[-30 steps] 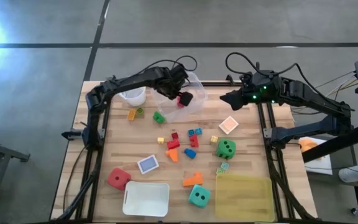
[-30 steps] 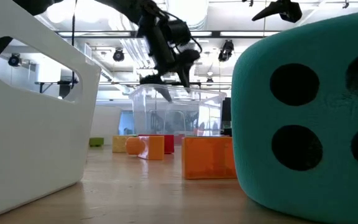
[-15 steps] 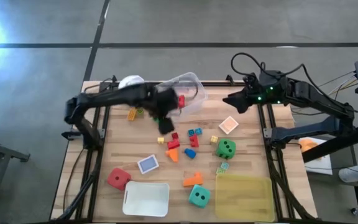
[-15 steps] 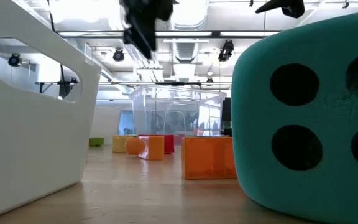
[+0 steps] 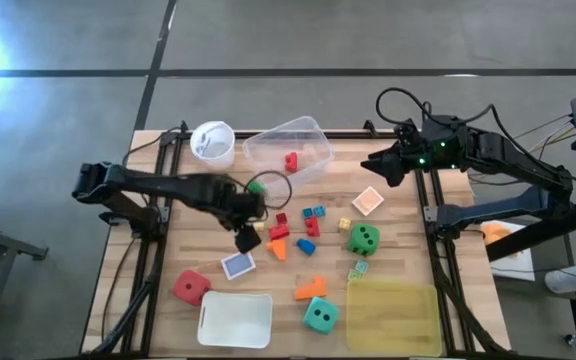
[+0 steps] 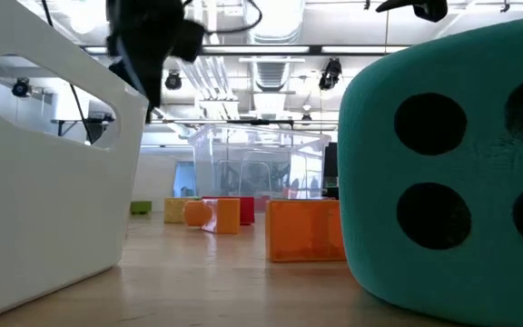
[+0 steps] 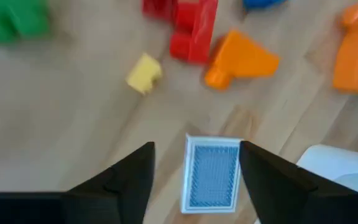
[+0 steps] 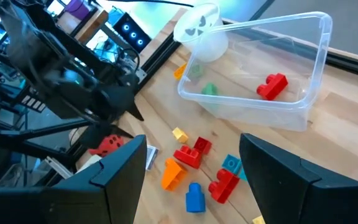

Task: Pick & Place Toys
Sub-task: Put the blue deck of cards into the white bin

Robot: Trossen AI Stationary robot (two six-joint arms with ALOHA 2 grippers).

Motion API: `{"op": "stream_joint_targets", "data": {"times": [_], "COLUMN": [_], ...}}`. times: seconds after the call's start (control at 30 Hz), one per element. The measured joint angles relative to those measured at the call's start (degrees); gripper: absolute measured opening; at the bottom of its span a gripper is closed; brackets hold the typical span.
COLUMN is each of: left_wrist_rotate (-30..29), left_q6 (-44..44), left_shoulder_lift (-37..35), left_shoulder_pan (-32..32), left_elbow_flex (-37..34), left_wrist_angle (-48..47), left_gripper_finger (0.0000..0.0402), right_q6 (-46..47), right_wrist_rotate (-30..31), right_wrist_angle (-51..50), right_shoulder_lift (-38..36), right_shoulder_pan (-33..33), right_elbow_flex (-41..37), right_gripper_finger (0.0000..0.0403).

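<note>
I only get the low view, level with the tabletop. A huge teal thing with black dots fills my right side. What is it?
Observer: A teal die. From above it is just a toy near the table's front edge, between a white bin and a yellow bin.
Operator: Is there anything in the clear tub at the back?
Observer: The clear tub holds one red block.
Operator: And the dark shape at my upper left?
Observer: That is the left arm. Its left hand is open, and a blue tile lies flat on the table right below its fingers.
</note>
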Motion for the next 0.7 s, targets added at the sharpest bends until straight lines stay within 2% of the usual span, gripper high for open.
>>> {"op": "stream_joint_targets", "data": {"times": [0.07, 0.2, 0.33, 0.7], "left_wrist_rotate": [0.7, 6.1, 10.2, 1.5], "left_q6": [-2.9, -6.0, -8.1, -8.3], "left_shoulder_lift": [0.2, 0.3, 0.3, 0.3], "left_shoulder_pan": [-0.2, -0.2, -0.8, -10.6], "left_elbow_flex": [-2.6, -6.3, -7.9, -7.9], "left_wrist_angle": [1.0, 2.1, 2.5, 4.6], "left_gripper_finger": [0.0279, 0.0343, 0.0385, 0.0394], "right_q6": [-0.3, -0.3, -0.3, 0.5], "right_wrist_rotate": [0.0, 0.0, 0.0, 0.0], "right_wrist_angle": [0.0, 0.0, 0.0, 0.0], "right_shoulder_lift": [0.0, 0.0, 0.0, 0.0], "right_shoulder_pan": [0.0, 0.0, 0.0, 0.0], "right_elbow_flex": [0.0, 0.0, 0.0, 0.0], "right_gripper_finger": [0.0250, 0.0250, 0.0250, 0.0250]}}
